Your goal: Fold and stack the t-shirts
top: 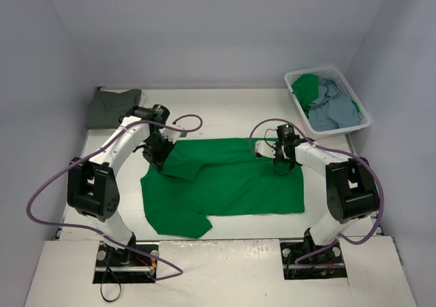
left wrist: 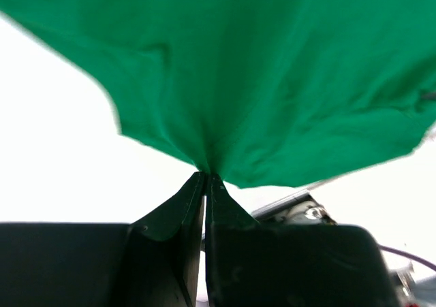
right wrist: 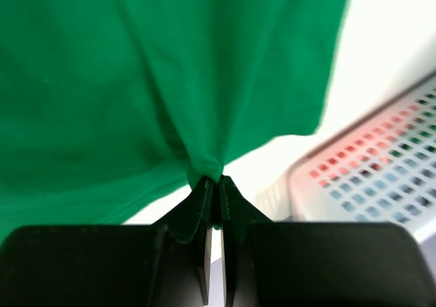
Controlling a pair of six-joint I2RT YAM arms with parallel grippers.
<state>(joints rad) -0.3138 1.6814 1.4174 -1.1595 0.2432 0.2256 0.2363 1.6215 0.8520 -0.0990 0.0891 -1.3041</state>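
Note:
A bright green t-shirt (top: 225,184) lies spread across the middle of the table, its upper left part folded over. My left gripper (top: 160,158) is shut on the shirt's upper left edge; the left wrist view shows the green cloth (left wrist: 272,82) pinched at the fingertips (left wrist: 206,178). At the shirt's upper right edge my right gripper (top: 281,163) is shut on the cloth (right wrist: 136,82), bunched between its tips (right wrist: 213,179). A dark grey-olive t-shirt (top: 112,107) lies folded at the back left. More t-shirts, green (top: 306,88) and light blue (top: 334,109), fill the basket.
The white plastic basket (top: 364,109) stands at the back right corner and shows as a perforated wall (right wrist: 381,178) in the right wrist view. Grey walls close in the table on three sides. Purple cables loop from both arms.

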